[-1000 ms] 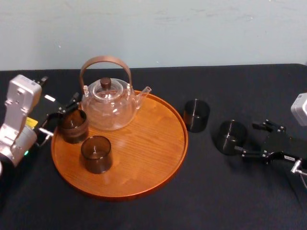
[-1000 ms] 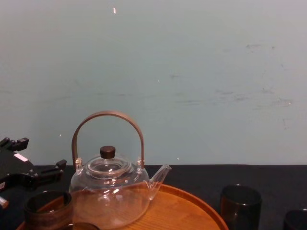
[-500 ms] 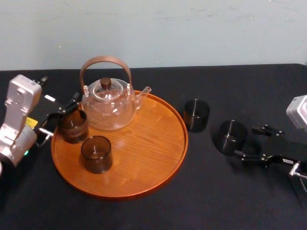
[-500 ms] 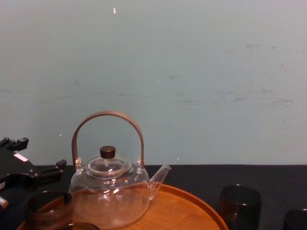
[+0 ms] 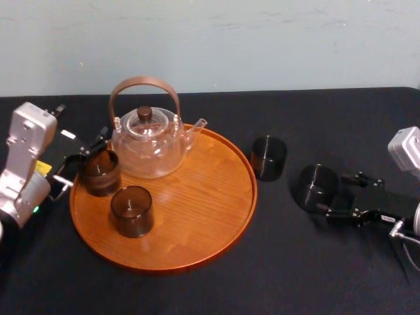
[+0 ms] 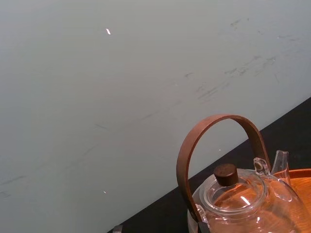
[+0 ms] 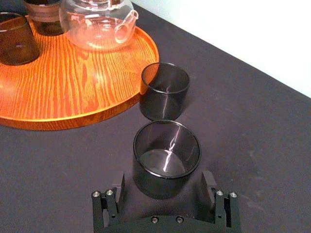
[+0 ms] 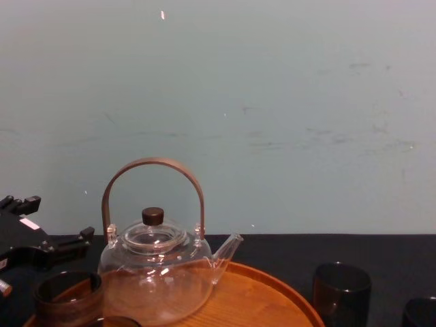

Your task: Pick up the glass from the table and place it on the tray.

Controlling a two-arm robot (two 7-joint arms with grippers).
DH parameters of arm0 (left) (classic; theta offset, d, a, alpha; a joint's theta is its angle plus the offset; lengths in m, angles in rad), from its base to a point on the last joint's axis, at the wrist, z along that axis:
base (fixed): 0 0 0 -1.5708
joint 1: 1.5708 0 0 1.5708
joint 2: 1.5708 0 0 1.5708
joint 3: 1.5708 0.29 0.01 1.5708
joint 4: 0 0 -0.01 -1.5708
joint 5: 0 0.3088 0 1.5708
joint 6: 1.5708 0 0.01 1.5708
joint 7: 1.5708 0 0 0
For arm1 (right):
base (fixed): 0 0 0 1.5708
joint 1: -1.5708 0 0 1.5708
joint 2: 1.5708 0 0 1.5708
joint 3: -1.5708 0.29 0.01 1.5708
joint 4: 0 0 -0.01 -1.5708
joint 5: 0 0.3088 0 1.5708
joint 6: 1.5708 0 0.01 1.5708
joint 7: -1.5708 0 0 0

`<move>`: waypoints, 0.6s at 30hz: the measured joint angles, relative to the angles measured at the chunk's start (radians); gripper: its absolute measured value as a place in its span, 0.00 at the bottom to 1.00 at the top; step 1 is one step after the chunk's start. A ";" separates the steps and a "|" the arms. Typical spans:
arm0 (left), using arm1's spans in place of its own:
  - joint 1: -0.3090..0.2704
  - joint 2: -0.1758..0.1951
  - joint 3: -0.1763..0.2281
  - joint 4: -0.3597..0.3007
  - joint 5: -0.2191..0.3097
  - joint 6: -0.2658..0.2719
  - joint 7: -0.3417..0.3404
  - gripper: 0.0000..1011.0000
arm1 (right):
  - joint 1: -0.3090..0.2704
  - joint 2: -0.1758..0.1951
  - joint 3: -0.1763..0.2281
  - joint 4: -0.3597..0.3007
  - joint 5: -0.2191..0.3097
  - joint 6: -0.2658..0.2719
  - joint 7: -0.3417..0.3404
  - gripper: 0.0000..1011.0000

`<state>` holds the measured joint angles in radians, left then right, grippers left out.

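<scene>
Glass standing on table between right end effector's wide-apart fingers, gap either side, left end effector beside tray

a dark glass stands just off the tray rim; the tray's right half lies bare.

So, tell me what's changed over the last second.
The right tool has dipped lower and tilted beside the glass on the table. Its fingers are open on either side of the glass, and nothing has been gripped or let go. The glass, the tray, the teapot and the left tool by the tray's left rim have not moved.
</scene>
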<state>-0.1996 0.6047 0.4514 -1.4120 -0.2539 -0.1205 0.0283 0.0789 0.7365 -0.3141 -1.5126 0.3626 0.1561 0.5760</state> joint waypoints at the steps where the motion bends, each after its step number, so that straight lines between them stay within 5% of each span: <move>1: 0.000 0.000 0.000 0.000 0.000 0.000 0.000 0.99 | 0.002 -0.001 -0.001 0.003 0.002 0.000 0.001 0.99; 18: 0.000 0.000 0.000 0.000 0.000 0.000 0.000 0.99 | 0.059 -0.031 -0.032 0.061 0.045 0.019 0.016 0.99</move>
<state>-0.1995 0.6047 0.4514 -1.4120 -0.2539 -0.1205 0.0283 0.1381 0.7058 -0.3458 -1.4513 0.4072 0.1750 0.5924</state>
